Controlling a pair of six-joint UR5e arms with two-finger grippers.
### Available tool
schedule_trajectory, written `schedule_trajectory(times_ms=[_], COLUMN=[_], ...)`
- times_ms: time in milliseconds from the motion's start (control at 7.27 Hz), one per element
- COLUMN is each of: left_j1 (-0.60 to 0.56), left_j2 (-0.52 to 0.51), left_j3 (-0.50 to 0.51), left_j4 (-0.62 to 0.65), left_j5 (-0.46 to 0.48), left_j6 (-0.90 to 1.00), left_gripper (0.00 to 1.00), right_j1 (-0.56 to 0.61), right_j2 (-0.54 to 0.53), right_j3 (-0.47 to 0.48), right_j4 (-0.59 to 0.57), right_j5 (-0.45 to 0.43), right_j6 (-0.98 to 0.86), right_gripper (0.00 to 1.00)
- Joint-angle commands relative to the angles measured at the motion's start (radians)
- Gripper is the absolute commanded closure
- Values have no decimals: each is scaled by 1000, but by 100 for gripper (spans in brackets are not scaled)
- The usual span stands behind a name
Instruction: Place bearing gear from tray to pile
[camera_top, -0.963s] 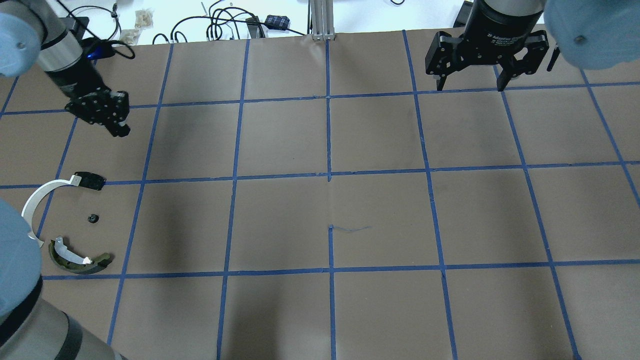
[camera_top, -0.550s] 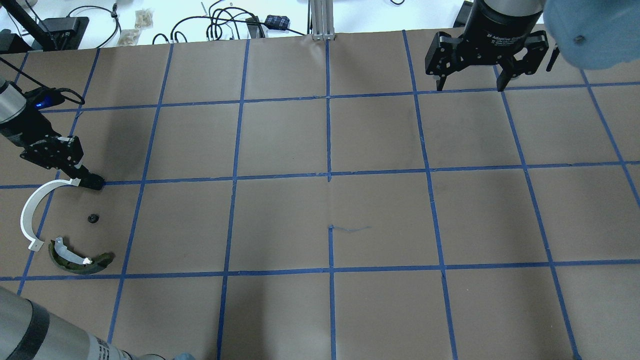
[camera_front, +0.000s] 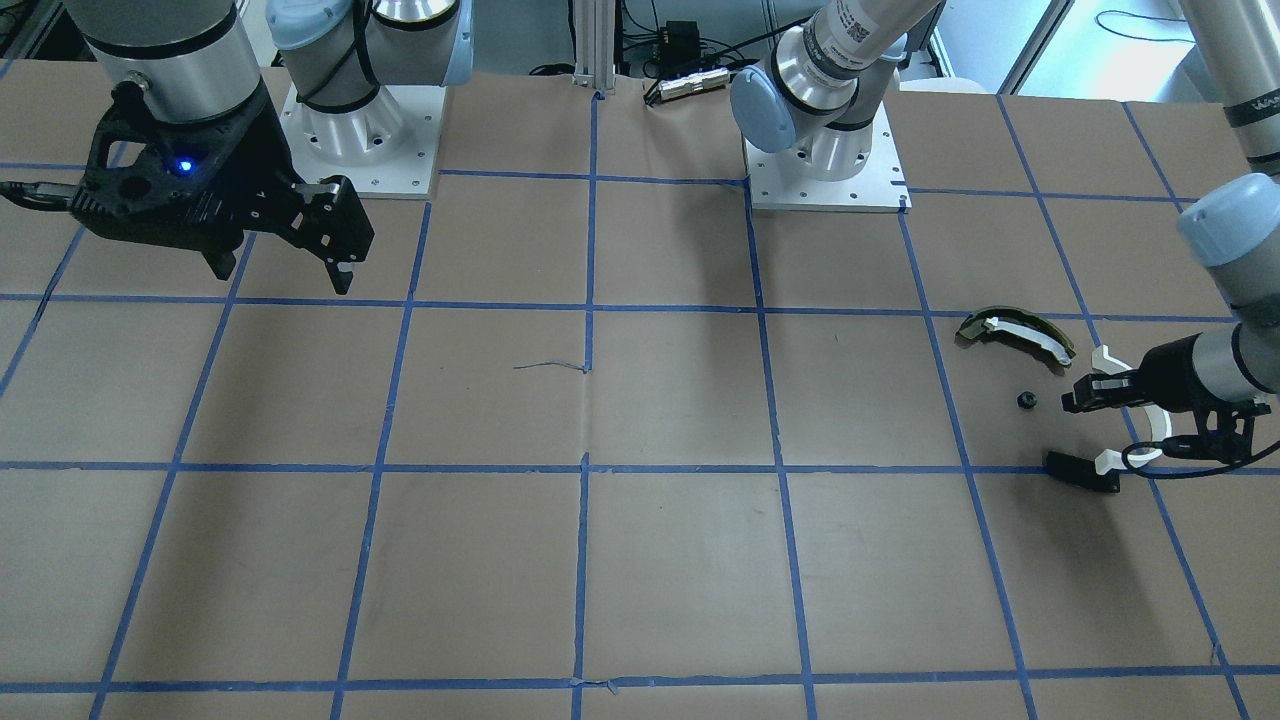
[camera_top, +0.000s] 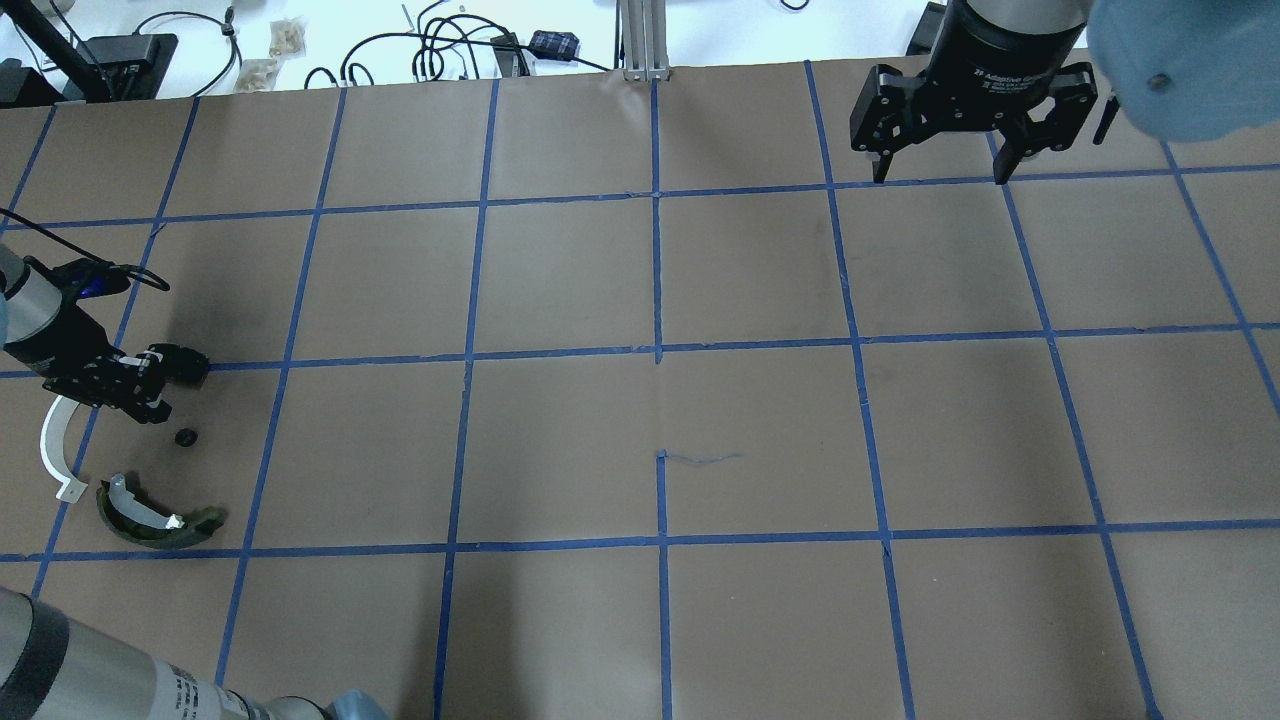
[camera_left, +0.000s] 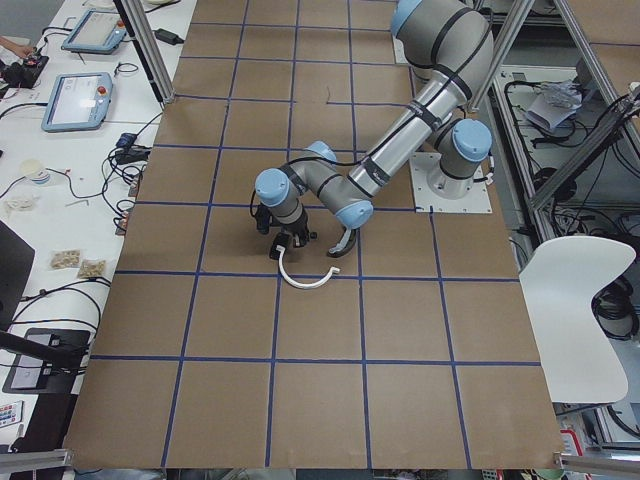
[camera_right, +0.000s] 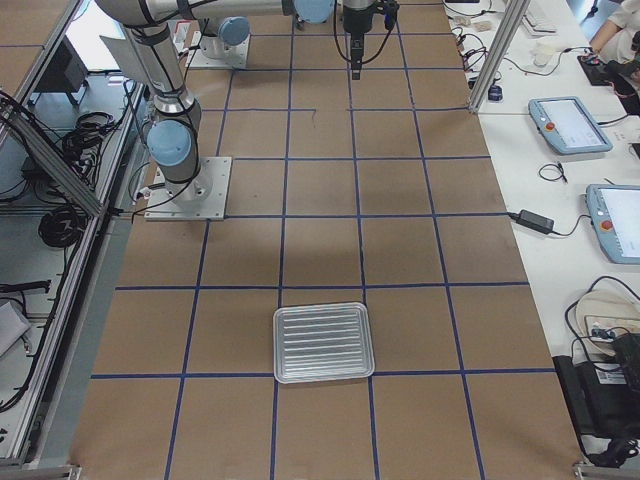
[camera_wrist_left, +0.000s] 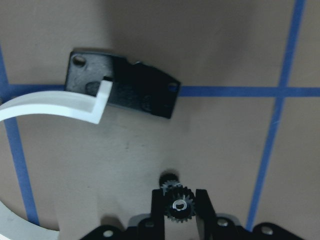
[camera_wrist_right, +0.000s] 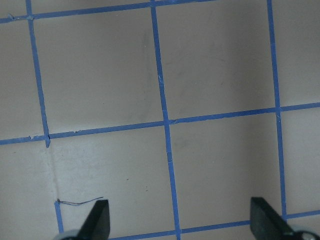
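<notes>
Two grippers hang over a taped brown table (camera_top: 640, 280): the left gripper (camera_wrist_left: 180, 199) clamps a small black toothed bearing gear (camera_wrist_left: 180, 209) low over the pile (camera_top: 185, 437), near its flat black bracket (camera_wrist_left: 132, 87), white arc strip (camera_wrist_left: 50, 107) and olive-and-white curved piece (camera_top: 150, 522), while the right gripper (camera_top: 941, 175) is spread wide, well apart.

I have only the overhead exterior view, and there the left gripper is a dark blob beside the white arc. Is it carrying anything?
Observer: Yes. The left wrist view shows the left gripper shut on a small toothed bearing gear, held between its fingers.
Operator: I see no tray. Where is it?
Observer: The exterior right view shows a ribbed metal tray toward the table's end on the robot's right, far from both arms.
Operator: What lies just ahead of that gripper?
Observer: In the wrist view, the white arc strip overlaps the flat black bracket with its end.
</notes>
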Motion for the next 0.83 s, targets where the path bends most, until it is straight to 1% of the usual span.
schedule_trajectory(times_ms=[0, 275, 413, 550, 688], left_j1=[13, 16, 15, 15, 15], left_j2=[3, 5, 3, 3, 0], left_j3=[-28, -26, -23, -23, -20], left_j4=[24, 24, 24, 26, 26], left_j5=[2, 6, 4, 4, 4], left_j6=[13, 13, 13, 12, 12], left_gripper=[100, 100, 89, 73, 72], right_j1=[0, 0, 0, 0, 0], right_j2=[0, 0, 0, 0, 0], right_j3=[0, 0, 0, 0, 0], right_j4=[0, 2, 1, -1, 0], right_j5=[0, 0, 0, 0, 0], right_j6=[0, 0, 0, 0, 0], right_gripper=[0, 0, 0, 0, 0])
